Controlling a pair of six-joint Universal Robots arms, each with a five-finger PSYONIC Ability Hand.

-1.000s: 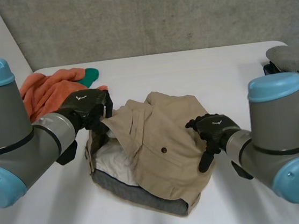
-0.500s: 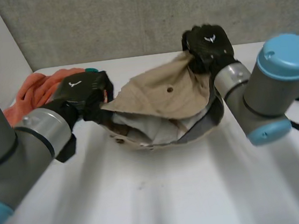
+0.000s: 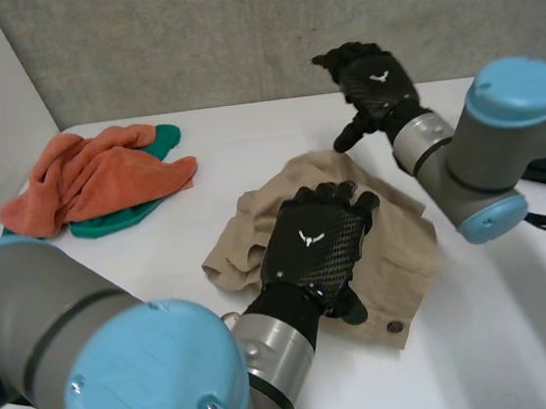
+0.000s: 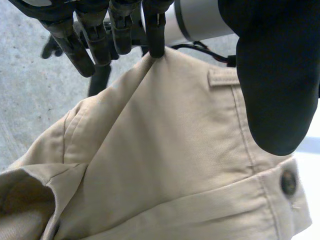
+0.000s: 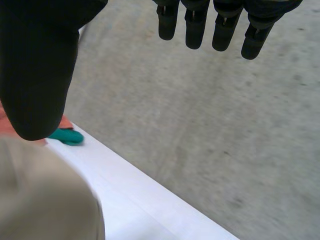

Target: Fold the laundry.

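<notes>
1. Left hand: hovers palm-down over the middle of the beige garment, fingers straight and spread, thumb out to the side.
2. Same hand in its wrist view: fingers reach out straight past the cloth's far edge, one fingertip touching a raised ridge of the beige garment. Thumb stands well apart from them over the waistband side. Clamps nothing; hovers open by the fabric.
3. Right hand: hangs in the air above the far edge of the white table, in front of the grey concrete wall, clear of the garment.
4. Same hand in its wrist view: fingers relaxed and apart from the thumb, with a wide gap between. Holds and touches nothing.
5. Beige garment: is still up in the air over the middle of the table, loose and uneven, with folds and a rolled edge on the side toward the left arm. Shows a dark button at the near corner, also visible just beside the left thumb. Appears below the right hand too, as a beige mound raised above the table.
6. Orange cloth: lies bunched at the table's far left, well apart from the garment, on top of a green cloth that pokes out beneath it. Green edge also shows beyond the right thumb.
7. Right arm: crosses behind the left fingertips in the left wrist view.
</notes>
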